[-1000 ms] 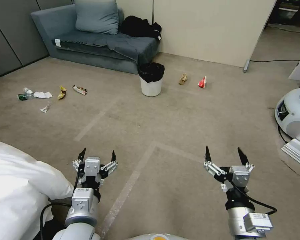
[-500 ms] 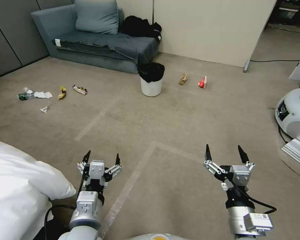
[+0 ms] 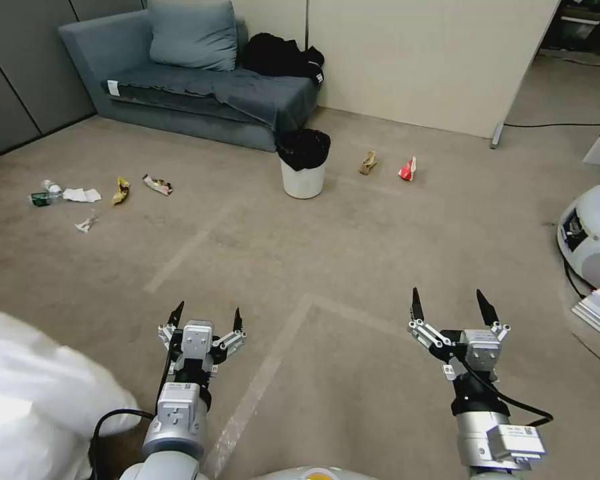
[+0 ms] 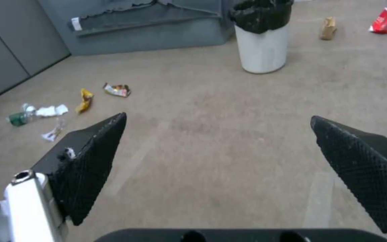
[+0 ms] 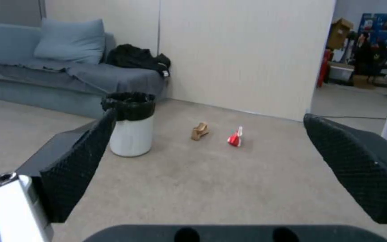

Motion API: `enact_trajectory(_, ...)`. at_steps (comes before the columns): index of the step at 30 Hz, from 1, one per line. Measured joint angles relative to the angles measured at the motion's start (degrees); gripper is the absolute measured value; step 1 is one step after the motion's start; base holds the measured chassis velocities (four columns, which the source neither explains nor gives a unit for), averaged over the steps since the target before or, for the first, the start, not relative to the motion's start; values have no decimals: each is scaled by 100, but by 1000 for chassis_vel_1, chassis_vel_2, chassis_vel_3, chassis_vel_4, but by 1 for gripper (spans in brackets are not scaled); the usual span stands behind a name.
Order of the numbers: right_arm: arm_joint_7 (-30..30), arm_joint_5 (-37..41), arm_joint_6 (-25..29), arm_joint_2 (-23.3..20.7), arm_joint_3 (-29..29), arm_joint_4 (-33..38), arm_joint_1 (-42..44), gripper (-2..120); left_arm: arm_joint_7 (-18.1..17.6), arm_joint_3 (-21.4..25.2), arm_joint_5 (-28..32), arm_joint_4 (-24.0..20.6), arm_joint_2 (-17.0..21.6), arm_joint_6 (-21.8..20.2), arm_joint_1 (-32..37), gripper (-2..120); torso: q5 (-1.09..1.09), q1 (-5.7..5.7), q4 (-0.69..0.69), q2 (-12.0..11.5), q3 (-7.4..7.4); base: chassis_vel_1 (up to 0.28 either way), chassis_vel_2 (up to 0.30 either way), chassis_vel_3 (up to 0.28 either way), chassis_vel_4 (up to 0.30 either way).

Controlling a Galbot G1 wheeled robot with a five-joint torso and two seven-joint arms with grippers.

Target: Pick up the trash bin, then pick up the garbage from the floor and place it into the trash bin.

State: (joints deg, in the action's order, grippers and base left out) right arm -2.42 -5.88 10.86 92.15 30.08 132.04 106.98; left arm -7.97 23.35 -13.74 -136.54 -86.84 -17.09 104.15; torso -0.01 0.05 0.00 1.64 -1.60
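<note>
Trash bin (image 3: pixel 303 165), white with a black bag over its rim, stands on the carpet just in front of the sofa's (image 3: pixel 180 87) near corner, well ahead of both arms. Nothing has been picked up yet.

Risks, going left to right: the bottle (image 3: pixel 43 195), tissues (image 3: pixel 81 195) and snack wrappers (image 3: pixel 120 189) lie scattered far off to the left, light and flat against the pile, so a pinch could slide over them or catch the carpet. The left gripper (image 3: pixel 205 317) hangs low with its jaws spread and empty. The bin is light and the loose bag is slippery; gripping the liner alone could pull it off or tip the bin. The right gripper (image 3: pixel 449 305) is likewise spread wide, holding nothing. The brown paper piece (image 3: pixel 367 162) and red packet (image 3: pixel 407 169) sit right of the bin, close together.

The floor is beige carpet (image 3: pixel 353 253) with pale tape lines. Black clothing (image 3: pixel 280 55) lies heaped on the sofa against a cream partition (image 3: pixel 420 60); a round white machine (image 3: pixel 590 233) and cable crowd the right edge and could snag the base.
</note>
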Motion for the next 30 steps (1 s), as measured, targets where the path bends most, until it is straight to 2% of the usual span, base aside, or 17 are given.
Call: enact_trajectory(30, -4, -26, -31, -2, -63, -20, 14, 100, -5, 39, -29, 18, 52, 14, 8, 100, 1, 0, 0, 0, 1, -164, 160, 164, -160)
